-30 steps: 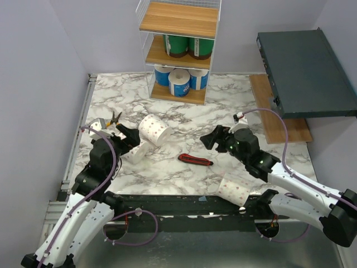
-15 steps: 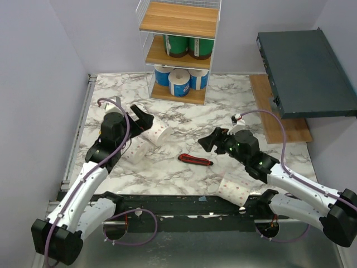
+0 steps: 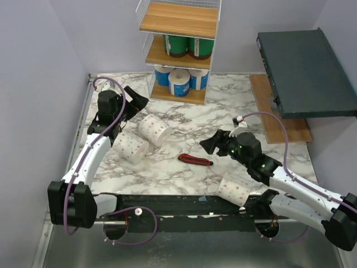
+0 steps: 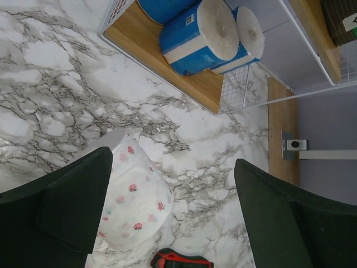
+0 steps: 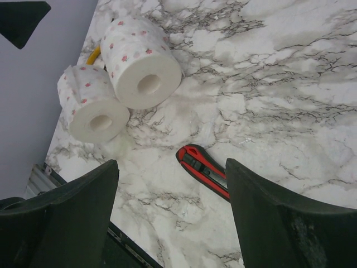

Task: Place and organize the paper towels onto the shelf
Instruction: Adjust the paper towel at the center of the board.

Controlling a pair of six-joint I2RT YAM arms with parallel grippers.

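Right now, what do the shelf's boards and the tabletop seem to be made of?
The shelf boards look like matte light-brown wood or laminate, showing grain streaks, in white wire. The tabletop looks like marble, white with grey veins; possibly only printed.

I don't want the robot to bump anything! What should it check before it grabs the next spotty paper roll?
1. Left gripper open and empty: ok.
2. Right gripper open and empty: ok.
3. White red-dotted paper towel roll in the left wrist view: ok, lying on its side, nearer one finger.
4. Room on the white wire shelf: ok. Its top wooden tier shows no rolls, green-wrapped rolls sit on the middle tier, and blue-wrapped rolls on the bottom.
5. Red-and-black utility knife apart from the rolls: ok.
6. Dotted roll by the right arm easy to grasp: cannot tell, it lies close under that arm.
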